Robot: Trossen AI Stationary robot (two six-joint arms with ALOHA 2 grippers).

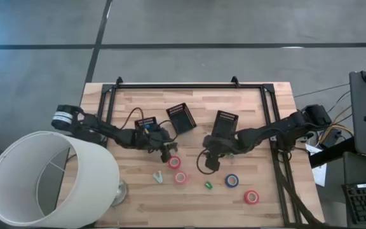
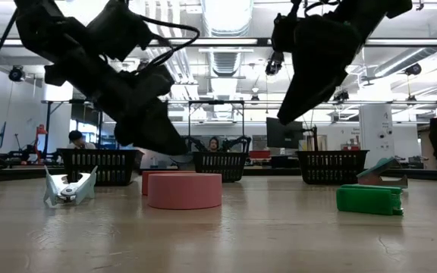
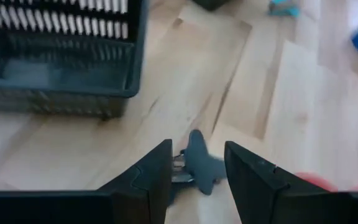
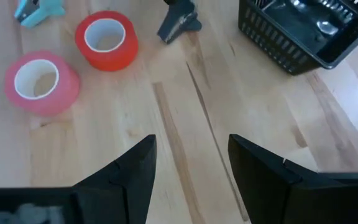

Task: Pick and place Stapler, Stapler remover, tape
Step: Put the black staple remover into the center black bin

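Note:
My left gripper (image 1: 166, 152) hangs above the table's middle and is shut on a dark slate stapler remover (image 3: 197, 165). Just near of it lie a red tape roll (image 1: 174, 163) and a pink one (image 1: 181, 178), flat on the wood. A teal stapler remover (image 1: 159, 176), a small green stapler (image 1: 208, 185), a blue roll (image 1: 232, 180) and another red roll (image 1: 251, 196) lie toward the near edge. My right gripper (image 4: 191, 162) is open above bare wood, right of the red roll (image 4: 107, 38), and holds nothing. My left gripper pinches the dark stapler remover between its two fingers (image 3: 157, 168), which stand on either side of its winged body (image 3: 207, 169). Its metal jaws (image 3: 179, 163) lie against one finger. In the low view the gripper (image 2: 169, 140) is clear of the table, so the remover is lifted.
Three black mesh bins (image 1: 181, 117) (image 1: 226, 123) stand on the far half of the table. A large white lampshade (image 1: 43, 178) covers the near left corner. A black frame rail (image 1: 189, 86) runs along the far edge. Bare wood lies between the bins and the tape rolls.

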